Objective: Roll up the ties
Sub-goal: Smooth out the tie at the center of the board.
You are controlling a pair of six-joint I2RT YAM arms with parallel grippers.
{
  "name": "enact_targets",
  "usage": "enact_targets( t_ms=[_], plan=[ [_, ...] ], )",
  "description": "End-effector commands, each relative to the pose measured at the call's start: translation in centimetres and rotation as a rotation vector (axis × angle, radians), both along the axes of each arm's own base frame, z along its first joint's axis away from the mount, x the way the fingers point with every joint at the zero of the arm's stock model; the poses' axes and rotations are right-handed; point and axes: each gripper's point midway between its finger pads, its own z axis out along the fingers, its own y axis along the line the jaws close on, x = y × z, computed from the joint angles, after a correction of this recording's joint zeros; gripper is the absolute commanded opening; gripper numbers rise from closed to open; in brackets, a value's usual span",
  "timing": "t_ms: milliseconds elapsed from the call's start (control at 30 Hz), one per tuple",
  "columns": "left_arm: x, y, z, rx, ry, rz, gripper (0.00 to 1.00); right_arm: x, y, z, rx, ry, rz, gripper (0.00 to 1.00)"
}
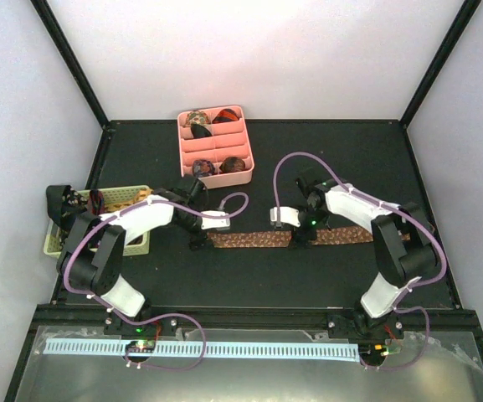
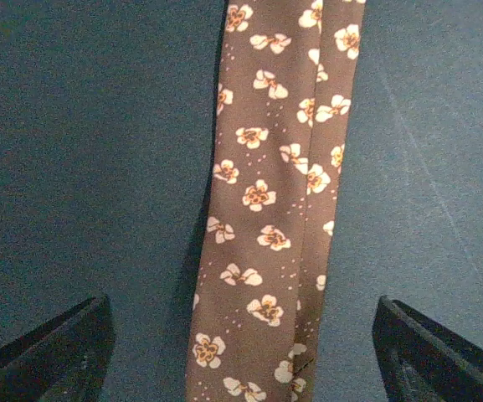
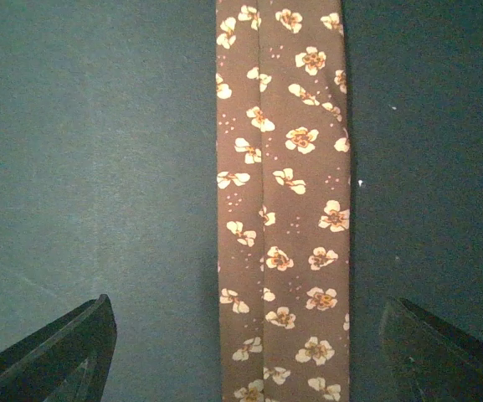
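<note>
A brown tie with pale flowers (image 1: 249, 239) lies flat in a long strip across the middle of the black table. My left gripper (image 1: 197, 240) is open over its left end; the tie (image 2: 270, 209) runs between the spread fingers (image 2: 57, 352). My right gripper (image 1: 301, 235) is open over the tie's right half; the tie (image 3: 283, 209) lies between its fingers (image 3: 57, 352). Neither gripper holds anything. Several rolled ties (image 1: 197, 119) sit in the pink tray (image 1: 246, 172).
A pale woven basket (image 1: 134, 197) with dark items stands at the left edge, behind the left arm. The pink divided tray stands at the back centre. Black frame posts rise at the table's back corners.
</note>
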Motion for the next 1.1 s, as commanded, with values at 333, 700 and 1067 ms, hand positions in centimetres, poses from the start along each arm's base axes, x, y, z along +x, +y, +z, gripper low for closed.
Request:
enact_targets(
  t_ms=[333, 700, 1067],
  plan=[
    [-0.6, 1.1, -0.6, 0.044, -0.15, -0.124, 0.82, 1.2, 0.3, -3.2, -0.121, -0.036, 0.036, 0.75],
    [-0.2, 2.0, 2.1, -0.085, -0.269, -0.068, 0.82, 1.0, 0.9, -4.7, -0.193, -0.079, 0.056, 0.57],
    [0.7, 2.7, 3.8, -0.148, -0.347, -0.005, 0.79, -0.4, -2.4, -4.7, -0.275, -0.205, 0.078, 0.24]
  ],
)
